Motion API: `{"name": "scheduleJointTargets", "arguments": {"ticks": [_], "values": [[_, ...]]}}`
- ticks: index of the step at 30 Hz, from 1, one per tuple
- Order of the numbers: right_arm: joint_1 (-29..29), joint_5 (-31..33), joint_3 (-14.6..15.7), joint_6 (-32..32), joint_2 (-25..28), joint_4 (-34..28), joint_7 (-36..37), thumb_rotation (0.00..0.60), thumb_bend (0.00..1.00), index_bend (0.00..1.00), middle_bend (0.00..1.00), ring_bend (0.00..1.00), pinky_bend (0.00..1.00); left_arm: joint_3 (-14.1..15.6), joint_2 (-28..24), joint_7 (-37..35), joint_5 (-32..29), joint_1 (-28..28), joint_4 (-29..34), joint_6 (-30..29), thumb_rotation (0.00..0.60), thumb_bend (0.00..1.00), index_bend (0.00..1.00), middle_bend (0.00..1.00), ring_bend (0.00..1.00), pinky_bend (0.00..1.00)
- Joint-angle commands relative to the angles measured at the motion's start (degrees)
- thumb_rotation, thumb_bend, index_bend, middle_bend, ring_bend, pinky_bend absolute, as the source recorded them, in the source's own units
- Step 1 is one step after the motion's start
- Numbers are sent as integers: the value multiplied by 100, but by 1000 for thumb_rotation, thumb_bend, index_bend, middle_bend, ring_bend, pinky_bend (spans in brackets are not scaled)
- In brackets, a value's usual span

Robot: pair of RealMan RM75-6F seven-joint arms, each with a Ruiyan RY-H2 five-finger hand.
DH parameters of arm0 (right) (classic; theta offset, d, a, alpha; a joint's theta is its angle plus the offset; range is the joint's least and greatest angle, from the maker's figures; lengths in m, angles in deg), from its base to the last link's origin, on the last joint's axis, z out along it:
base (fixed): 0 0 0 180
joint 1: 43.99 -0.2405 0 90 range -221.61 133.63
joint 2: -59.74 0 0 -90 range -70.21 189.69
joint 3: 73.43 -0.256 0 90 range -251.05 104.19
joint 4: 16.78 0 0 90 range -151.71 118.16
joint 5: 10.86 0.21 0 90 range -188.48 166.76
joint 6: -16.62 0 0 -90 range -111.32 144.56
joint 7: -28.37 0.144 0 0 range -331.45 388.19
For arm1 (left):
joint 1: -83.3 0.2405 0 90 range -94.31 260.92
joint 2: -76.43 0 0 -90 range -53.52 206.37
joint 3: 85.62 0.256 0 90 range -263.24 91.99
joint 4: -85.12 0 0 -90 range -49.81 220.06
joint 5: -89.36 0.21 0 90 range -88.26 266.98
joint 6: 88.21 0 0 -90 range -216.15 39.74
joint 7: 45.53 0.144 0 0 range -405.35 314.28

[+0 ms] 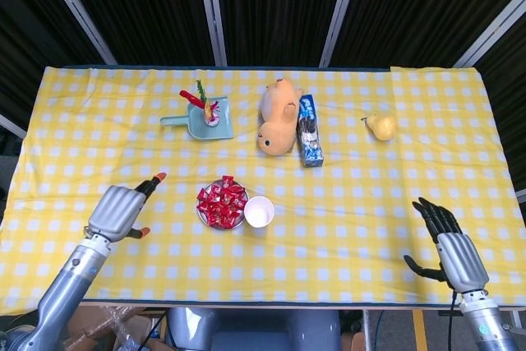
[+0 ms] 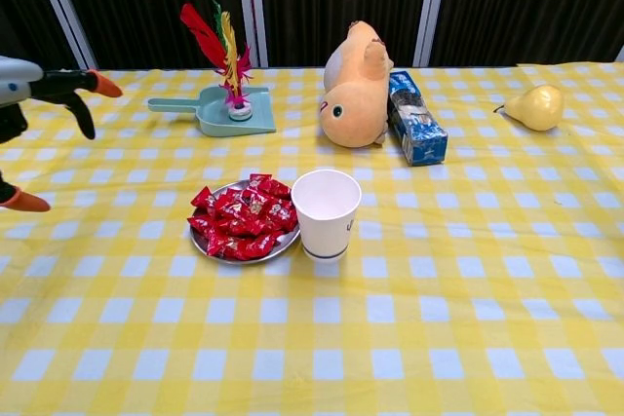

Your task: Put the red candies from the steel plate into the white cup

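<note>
A steel plate (image 1: 233,223) (image 2: 203,247) heaped with red candies (image 1: 220,201) (image 2: 244,216) sits near the middle of the table. The white cup (image 1: 259,211) (image 2: 327,212) stands upright, touching the plate's right side. My left hand (image 1: 122,211) (image 2: 34,94) hovers open to the left of the plate, fingers apart and holding nothing. My right hand (image 1: 448,248) stays open at the table's front right corner, far from the cup; the chest view does not show it.
At the back stand a teal dustpan (image 1: 203,123) (image 2: 213,110) with a feathered shuttlecock (image 1: 200,103) (image 2: 222,51), a yellow plush toy (image 1: 279,117) (image 2: 355,87), a blue packet (image 1: 309,141) (image 2: 415,130) and a pear (image 1: 381,126) (image 2: 534,106). A yellow checked cloth (image 1: 370,195) covers the table.
</note>
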Motion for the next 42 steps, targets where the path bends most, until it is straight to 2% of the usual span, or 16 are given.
{"name": "scheduleJointTargets", "arguments": {"ticks": [1,5,9,11,21,28,35,42], "values": [[-11,22,-4,34,27,-11,58,600,327,0,0,0,0,-256,476,745,-1125,-789,16,255,600,69,78,263,898,957],[-22,15,4,63,51,-24,104,600,327,0,0,0,0,-255,899,1231,-1822,-1269,-201,117,600,78,92,244,909,958],[-32,29,16,109,76,-51,135,600,326,0,0,0,0,-257,1282,1568,-2519,-1701,-406,-7,600,182,99,184,915,959],[-34,38,14,117,87,-56,157,600,327,0,0,0,0,-260,1436,1671,-2780,-1880,-502,-44,600,202,86,165,917,958],[-45,61,6,151,116,-70,241,600,327,0,0,0,0,-262,2108,1996,-3775,-2658,-1141,-88,600,204,39,100,917,958],[-57,88,2,188,134,-80,279,600,327,0,0,0,0,-135,2423,1983,-4048,-2937,-1503,-136,600,219,58,110,921,958],[-61,99,-3,201,140,-88,304,600,327,0,0,0,0,-13,2575,1851,-4019,-3048,-1731,-208,600,249,172,210,923,959],[-62,111,-2,215,148,-101,303,600,327,0,0,0,0,93,2627,1688,-3946,-3073,-1868,-261,600,263,234,288,923,960]]}}
